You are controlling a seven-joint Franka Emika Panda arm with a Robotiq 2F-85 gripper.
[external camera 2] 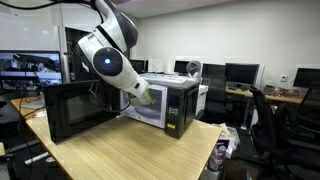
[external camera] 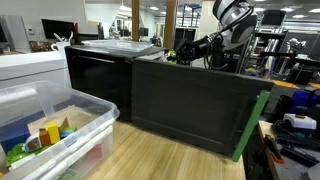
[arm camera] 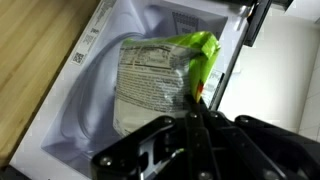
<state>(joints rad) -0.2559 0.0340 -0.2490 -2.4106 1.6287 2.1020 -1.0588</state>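
Green-edged plastic packet (arm camera: 155, 85) with a printed white label hangs from the gripper by its green edge in front of the microwave (external camera 2: 165, 105), outside the pale cavity, seen from above in the wrist view. Gripper (arm camera: 195, 103) is in front of the cavity over the packet's right side; jaws pressed together, tips right at the green edge. A fold of the plastic is caught between them. Microwave door (external camera 2: 80, 110) swung fully open, black, standing out to the side of the oven. Arm (external camera 2: 110, 60) bends down from above and passes in front of the opening. Microwave sits on a light wooden table (external camera 2: 130, 150). Clear plastic bin (external camera: 60, 125) with coloured items stands near, well apart from the gripper.
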